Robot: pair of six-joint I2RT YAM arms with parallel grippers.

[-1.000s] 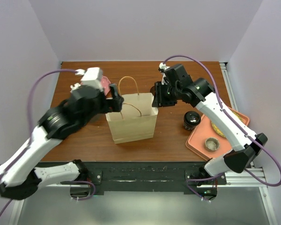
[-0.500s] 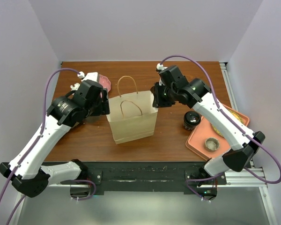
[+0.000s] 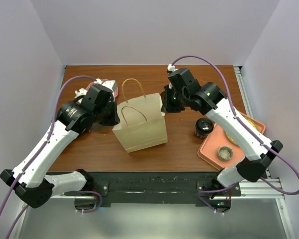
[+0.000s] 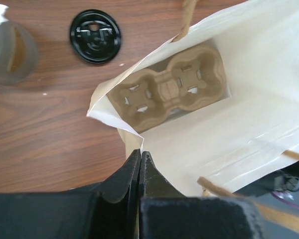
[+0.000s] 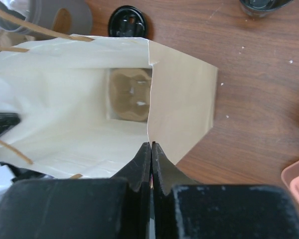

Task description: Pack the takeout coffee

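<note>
Left gripper (image 4: 140,154) is squeezed closed on the bag's (image 3: 141,127) left rim, right gripper (image 5: 151,145) same on the right rim, far as I can tell. Coffee (image 3: 203,128) sits upright outside it, near the surface's (image 3: 184,144) right edge, just beside the tray (image 3: 212,155).

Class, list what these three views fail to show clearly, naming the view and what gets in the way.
Takeout coffee: right wrist view, cut off by the right edge; only a sliver shows.
Grey cup: left wrist view, cut by the left edge and blurred; contents unreadable.
Pink object: top view, mostly hidden behind the left arm.
Cup carrier: right wrist view, paper bag walls hide part.
</note>
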